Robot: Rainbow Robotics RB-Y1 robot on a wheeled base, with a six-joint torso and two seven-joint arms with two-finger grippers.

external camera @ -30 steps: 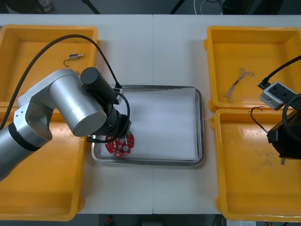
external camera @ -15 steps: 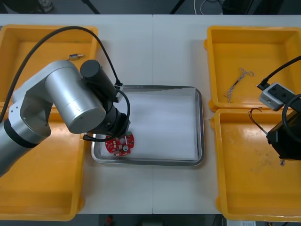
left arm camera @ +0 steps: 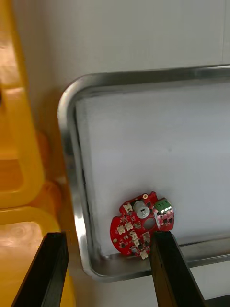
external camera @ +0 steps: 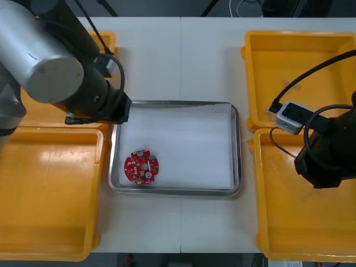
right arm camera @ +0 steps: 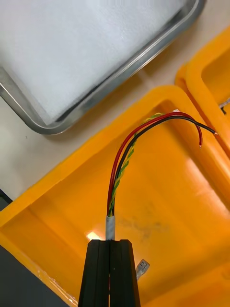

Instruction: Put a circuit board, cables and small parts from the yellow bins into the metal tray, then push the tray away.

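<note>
Lifted off the board (external camera: 141, 167), the left gripper (left arm camera: 108, 235) now hangs by the tray's (external camera: 178, 192) far left corner, fingers spread. The board lies in the tray's near left corner. Right gripper (right arm camera: 109, 242) has swung over the near right bin (external camera: 300, 222), pinching a red, black and yellow cable (right arm camera: 122, 158). Light table (external camera: 178, 61), seam down its middle; dark floor beyond.
</note>
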